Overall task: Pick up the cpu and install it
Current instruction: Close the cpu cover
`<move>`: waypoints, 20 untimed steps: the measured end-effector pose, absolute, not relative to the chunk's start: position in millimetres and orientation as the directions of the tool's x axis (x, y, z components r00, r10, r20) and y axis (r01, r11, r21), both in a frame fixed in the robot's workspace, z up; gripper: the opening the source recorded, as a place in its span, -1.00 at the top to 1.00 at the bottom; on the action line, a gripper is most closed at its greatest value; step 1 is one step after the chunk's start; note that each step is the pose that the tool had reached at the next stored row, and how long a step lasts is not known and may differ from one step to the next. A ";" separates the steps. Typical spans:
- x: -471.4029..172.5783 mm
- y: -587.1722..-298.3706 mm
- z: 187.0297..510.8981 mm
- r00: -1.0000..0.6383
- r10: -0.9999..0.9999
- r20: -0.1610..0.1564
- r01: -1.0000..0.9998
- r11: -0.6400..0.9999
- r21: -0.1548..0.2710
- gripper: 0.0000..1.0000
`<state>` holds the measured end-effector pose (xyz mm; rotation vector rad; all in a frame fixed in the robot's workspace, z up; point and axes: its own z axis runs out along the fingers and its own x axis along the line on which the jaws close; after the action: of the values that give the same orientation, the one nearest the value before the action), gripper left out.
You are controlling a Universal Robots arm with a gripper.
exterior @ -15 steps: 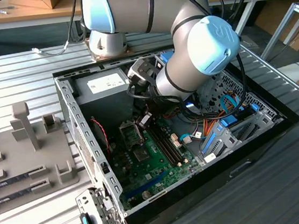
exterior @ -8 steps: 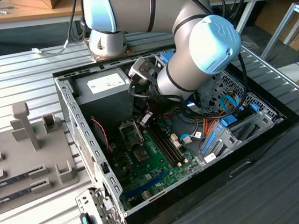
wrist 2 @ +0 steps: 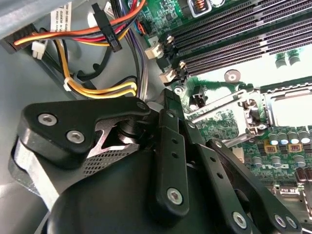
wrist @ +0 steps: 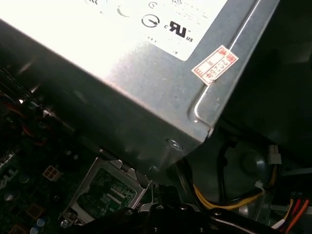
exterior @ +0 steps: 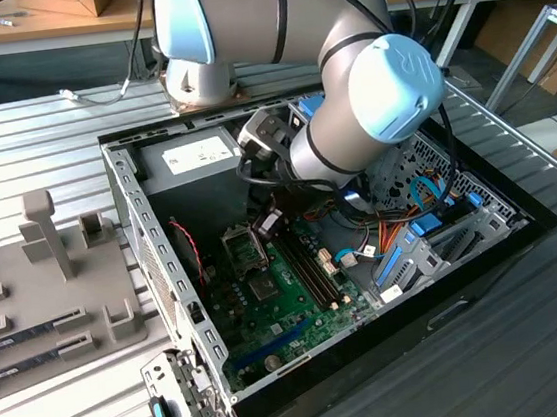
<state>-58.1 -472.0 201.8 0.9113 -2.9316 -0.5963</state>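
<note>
While my gripper (exterior: 266, 222) hangs inside the case (exterior: 141, 234), near the middle of the exterior view, it sits just beside the socket (exterior: 245, 249), with the power supply (exterior: 197, 157) toward the upper left of it.

My main worry is the socket. Its lever (wrist 2: 228, 141) looks unlatched and lies close to my linkage in the second wrist view, so a small sideways slip could knock it. If the cpu goes in skewed or gets dragged across, the fine contacts could bend. The yellow and orange wires (wrist 2: 100, 88) run right past my knuckles in that view, and a turn of the wrist could snag them and tug a plug loose. The power supply also looms close in the first wrist view, so a careless lift could bump its corner.

As for the cpu, I cannot place it for sure. A bright square patch (wrist 2: 292, 103) lies within the socket, just beyond my gripper. It may be the chip's metal top already set in, or bare contacts catching the light. My gripper is together, not clamped on the chip. The grey tray (exterior: 16, 289), with its memory sticks (exterior: 26, 336), lies well apart from me at the exterior view's left.
</note>
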 end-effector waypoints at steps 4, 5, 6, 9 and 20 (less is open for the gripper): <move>-60.6 -472.1 201.4 -0.830 -0.548 -0.104 -0.544 0.754 0.369 0.79; -60.7 -472.3 201.4 -0.830 -0.548 -0.105 -0.544 0.753 0.372 0.79; -60.8 -472.4 201.4 -0.830 -0.547 -0.106 -0.544 0.752 0.373 0.79; -60.9 -474.9 201.4 -0.830 -0.547 -0.110 -0.544 0.749 0.378 0.79; -60.9 -482.0 201.4 -0.830 -0.545 -0.117 -0.544 0.744 0.388 0.79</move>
<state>-60.9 -482.0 201.4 0.9146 -2.9302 -0.6495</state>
